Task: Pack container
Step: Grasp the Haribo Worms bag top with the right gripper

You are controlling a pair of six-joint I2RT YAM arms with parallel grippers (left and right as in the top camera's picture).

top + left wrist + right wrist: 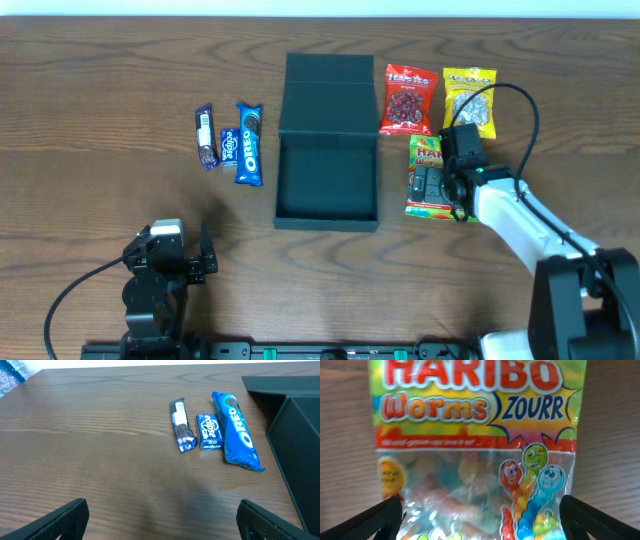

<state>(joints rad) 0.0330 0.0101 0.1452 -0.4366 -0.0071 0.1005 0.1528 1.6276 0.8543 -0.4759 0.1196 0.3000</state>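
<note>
Overhead, the left gripper [205, 258] sits released and empty, the Oreo pack [249, 144] ahead of it. The container [327, 178] (lid flapped back) lies open, left of the right gripper [432, 186], whose fingers spread over the Haribo worms bag [470, 435].

Black left arm [158, 275], white right arm [515, 215], black right gripper [481, 519], looping black cables [527, 112]

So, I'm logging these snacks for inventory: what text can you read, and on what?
"OREO": long blue biscuit packet.
"eclipse": small blue gum pack.
"HARIBO", "Worms", "ZOURR": colourful clear-windowed gummy bag.
Too small or blurred to read: dark striped bar wrapper, red sweet bag, yellow sweet bag, and the gummy bag's red-band small print.
</note>
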